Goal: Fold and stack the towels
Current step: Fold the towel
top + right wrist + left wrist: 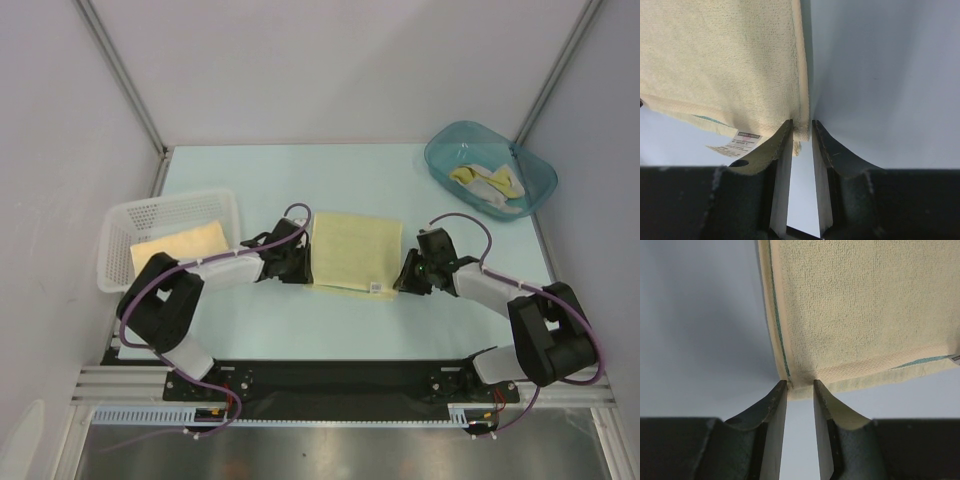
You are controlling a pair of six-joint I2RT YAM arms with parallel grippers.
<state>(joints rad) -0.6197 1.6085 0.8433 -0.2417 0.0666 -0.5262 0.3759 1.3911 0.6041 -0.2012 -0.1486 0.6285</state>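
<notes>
A pale yellow towel (350,250) with a thin teal stripe lies folded flat on the table's middle. My left gripper (303,268) is at its near left corner and my right gripper (405,278) at its near right corner. In the left wrist view the towel's corner sits between the still open tips of the left gripper (801,384). The right wrist view shows the towel's corner the same way between the open tips of the right gripper (802,122), with a white label (737,142) just beside it. Both grippers are still part open around the towel.
A white mesh basket (125,215) stands at the left with a folded yellow towel (180,245) inside. A teal tub (440,160) at the back right holds a crumpled beige and yellow cloth (488,183). Grey walls close in on three sides.
</notes>
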